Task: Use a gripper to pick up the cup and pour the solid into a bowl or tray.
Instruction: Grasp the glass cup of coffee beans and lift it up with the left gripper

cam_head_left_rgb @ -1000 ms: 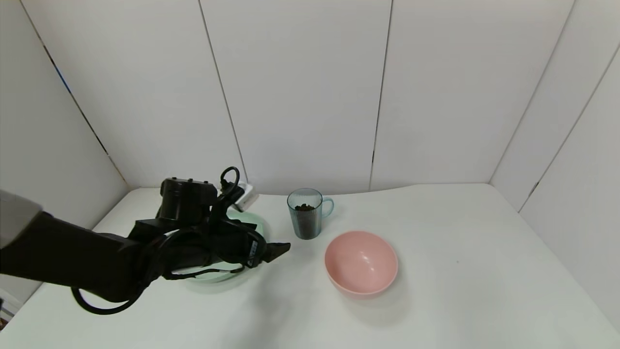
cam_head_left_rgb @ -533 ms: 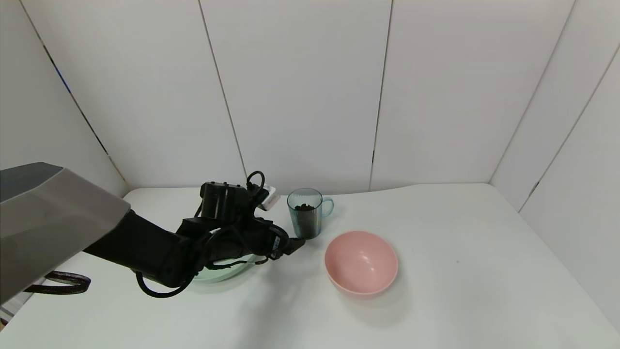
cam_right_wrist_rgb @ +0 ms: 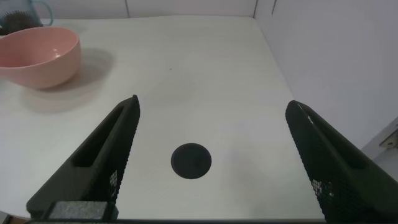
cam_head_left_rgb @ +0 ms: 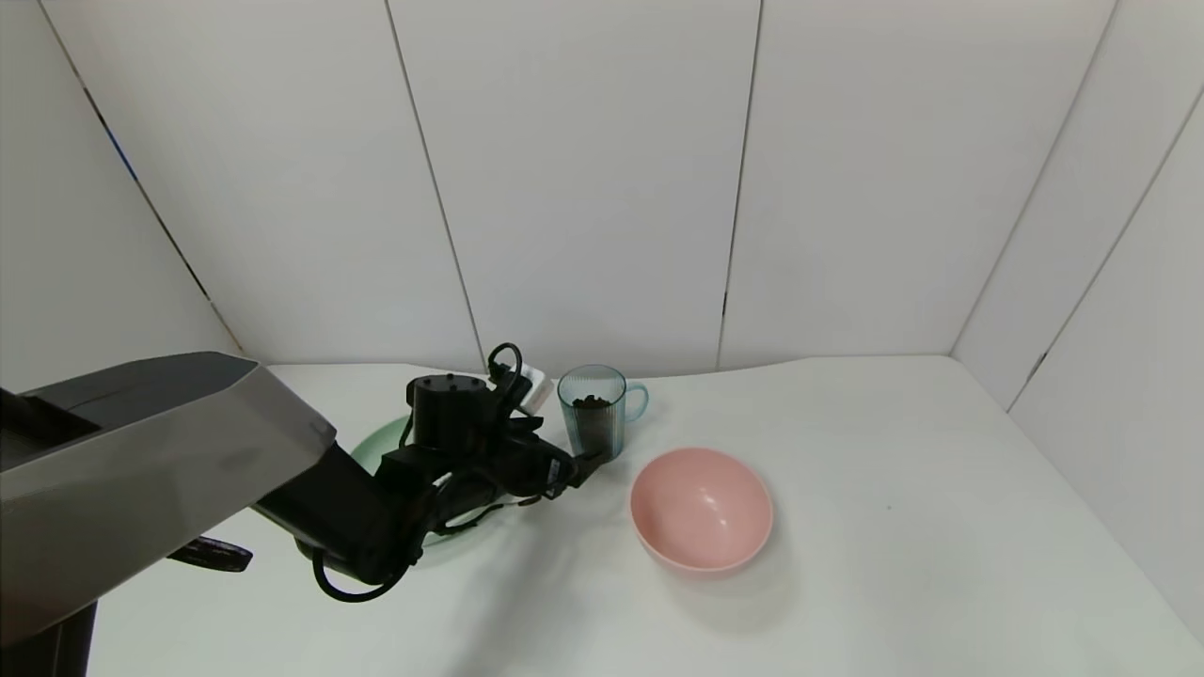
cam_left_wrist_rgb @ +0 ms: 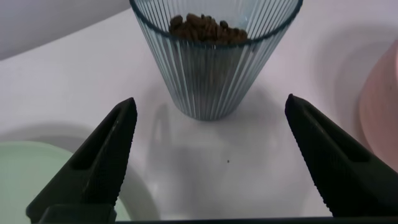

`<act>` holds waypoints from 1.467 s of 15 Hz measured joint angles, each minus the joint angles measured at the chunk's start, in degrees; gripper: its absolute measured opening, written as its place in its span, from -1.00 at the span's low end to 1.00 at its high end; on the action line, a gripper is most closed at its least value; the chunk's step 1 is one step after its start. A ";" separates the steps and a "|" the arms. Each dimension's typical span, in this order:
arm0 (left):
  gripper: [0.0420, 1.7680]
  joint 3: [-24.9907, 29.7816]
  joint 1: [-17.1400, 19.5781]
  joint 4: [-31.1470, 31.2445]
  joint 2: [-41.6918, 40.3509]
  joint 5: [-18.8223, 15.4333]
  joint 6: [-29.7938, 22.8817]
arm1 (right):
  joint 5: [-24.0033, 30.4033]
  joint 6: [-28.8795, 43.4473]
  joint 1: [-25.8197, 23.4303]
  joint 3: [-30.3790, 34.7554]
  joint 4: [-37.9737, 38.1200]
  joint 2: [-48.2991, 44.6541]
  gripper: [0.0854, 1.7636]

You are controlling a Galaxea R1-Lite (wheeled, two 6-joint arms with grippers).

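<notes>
The left gripper [cam_left_wrist_rgb: 208, 162], fingers spread wide, sits just left of the upright ribbed cup [cam_head_left_rgb: 593, 413], which stands centred ahead of its gap.

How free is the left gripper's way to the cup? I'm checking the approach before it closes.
Probably free. The left gripper is open, its fingers spread wider than the cup, which stands upright straight ahead with only bare table between. The bowl sits off to one side.
</notes>
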 joint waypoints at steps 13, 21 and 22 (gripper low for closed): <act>0.94 1.01 -2.12 -14.09 7.27 3.32 -7.31 | -0.02 0.00 0.00 0.00 0.02 0.00 0.94; 0.94 -5.77 -2.62 -13.57 10.23 3.86 -7.57 | -0.02 0.00 0.00 0.00 0.00 0.00 0.94; 0.94 -6.51 -2.60 -13.56 10.64 3.89 -7.55 | 0.00 0.02 0.00 0.00 0.00 0.00 0.94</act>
